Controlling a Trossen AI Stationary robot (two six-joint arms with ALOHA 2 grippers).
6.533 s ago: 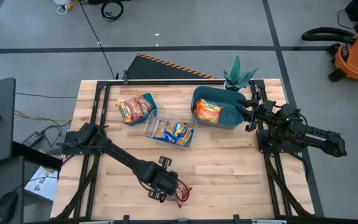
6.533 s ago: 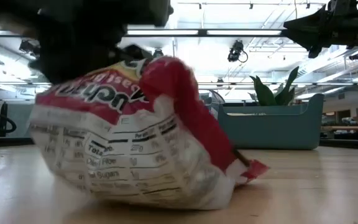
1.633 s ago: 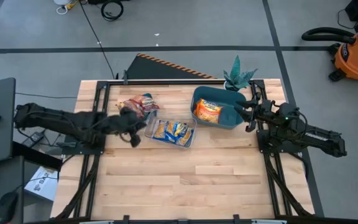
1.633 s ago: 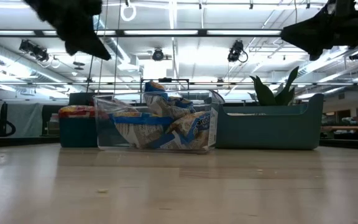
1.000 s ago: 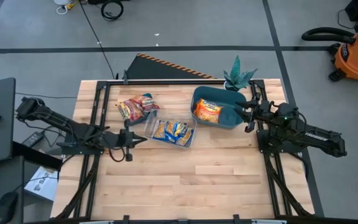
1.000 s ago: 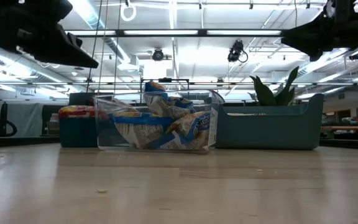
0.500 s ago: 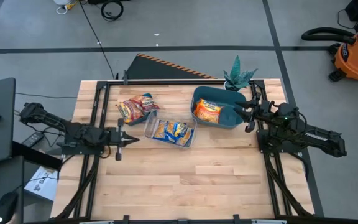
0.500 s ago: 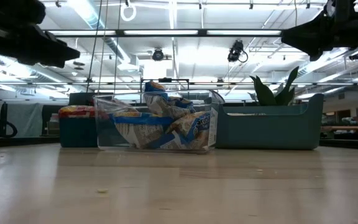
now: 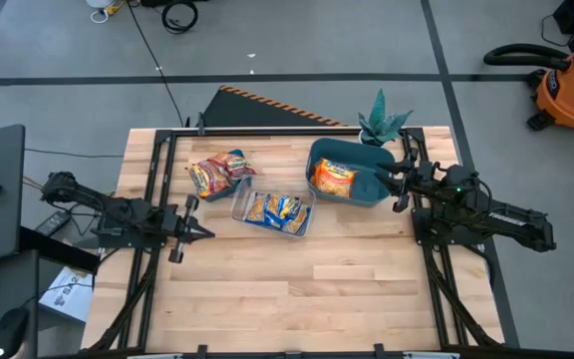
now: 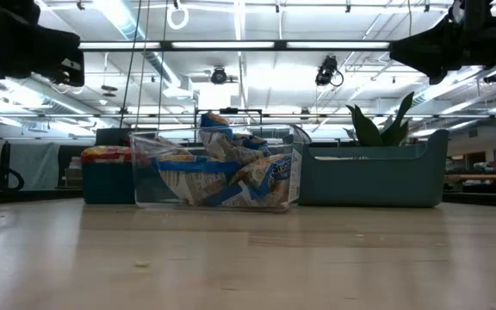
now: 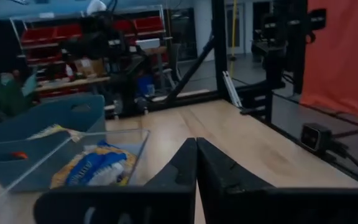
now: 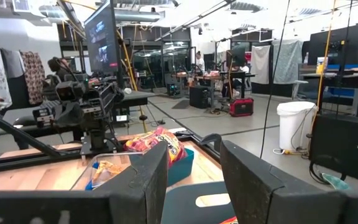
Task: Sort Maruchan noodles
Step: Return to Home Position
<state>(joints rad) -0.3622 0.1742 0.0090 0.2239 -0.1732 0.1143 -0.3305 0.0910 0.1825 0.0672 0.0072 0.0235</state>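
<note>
Sorting looks done to me: the crinkly, glossy red packs (image 9: pixel 217 172) heap in the small teal bin (image 9: pixel 241 160) just ahead of the left pincer (image 9: pixel 201 231), shut and empty. Blue-yellow packs (image 9: pixel 275 208) fill the clear rigid tray (image 9: pixel 239 208) beside it. Orange packs (image 9: pixel 333 178) lie in the big rounded bin (image 9: pixel 362 191) below the gaping right pincer (image 9: pixel 380 179).

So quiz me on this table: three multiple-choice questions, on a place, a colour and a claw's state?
1. Where do the blue-and-yellow packets lie? A cardboard box; B clear tray; C metal bowl.
2. What colour are the noodle packs in the large teal bin? A green; B orange; C purple.
3. How is the right gripper? A open, empty; B shut on a packet; C shut on a spoon.
Answers: 1 B, the high view shows them inside it. 2 B, orange wrappers show there. 3 A, its wrist view shows the fingers apart.
</note>
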